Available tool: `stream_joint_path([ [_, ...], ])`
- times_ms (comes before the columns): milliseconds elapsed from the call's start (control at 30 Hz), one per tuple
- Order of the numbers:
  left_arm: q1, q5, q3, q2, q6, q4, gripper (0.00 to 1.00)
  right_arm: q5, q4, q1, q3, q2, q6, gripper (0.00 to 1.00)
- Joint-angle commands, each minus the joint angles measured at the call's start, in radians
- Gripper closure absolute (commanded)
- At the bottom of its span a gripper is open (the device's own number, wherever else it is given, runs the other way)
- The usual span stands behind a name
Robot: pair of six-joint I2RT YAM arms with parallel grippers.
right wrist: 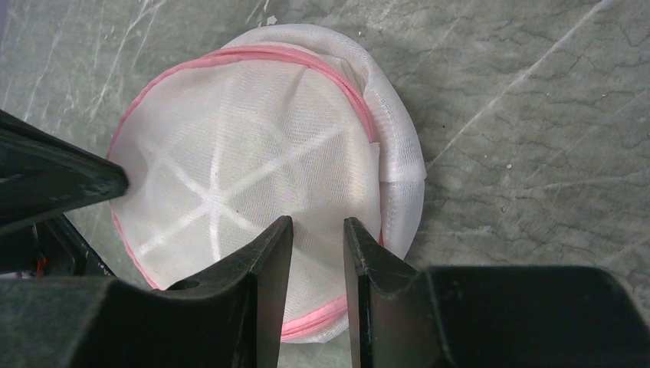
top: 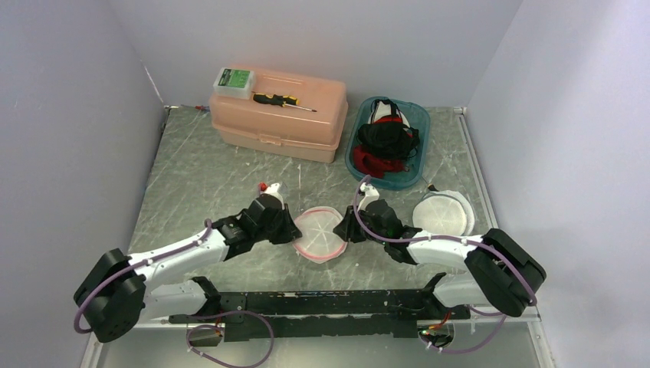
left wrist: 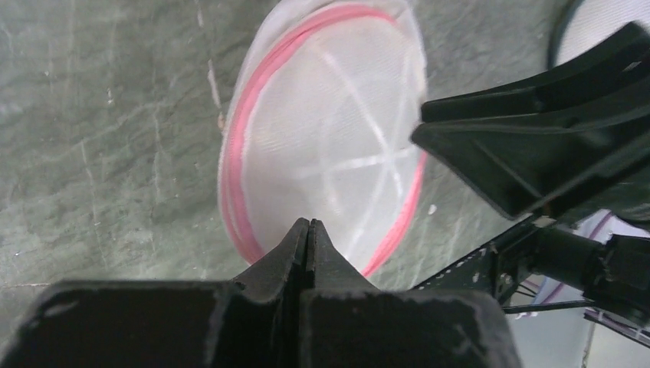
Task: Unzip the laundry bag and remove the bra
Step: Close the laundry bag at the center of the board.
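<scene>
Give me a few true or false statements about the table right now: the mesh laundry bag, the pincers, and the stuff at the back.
The left pincer has its fingers pressed together. True.
The laundry bag has blue trim. False: its trim is pink.
A screwdriver lies on the toolbox lid. True.
The blue basin is empty. False: it holds dark and red garments.

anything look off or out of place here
Nothing spilled or broken. The laundry bag looks lopsided, mesh bulging past its pink rim on one side; a screwdriver lies loose on the toolbox lid.
</scene>
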Motion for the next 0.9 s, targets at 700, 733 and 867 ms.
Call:
stream_joint_path([
  [700,-0.002,0.001,-0.047,0.282,0.031,0.210,0.97,-0.085,0.055,0.004,-0.022,-0.089,-0.024,0.55],
  [733,-0.002,0.001,-0.054,0.262,0.025,0.213,0.97,-0.085,0.033,0.004,-0.015,-0.110,-0.030,0.52],
  [867,-0.002,0.001,-0.064,0.190,0.020,0.191,0.97,-0.115,-0.070,0.004,0.033,-0.196,-0.061,0.36],
])
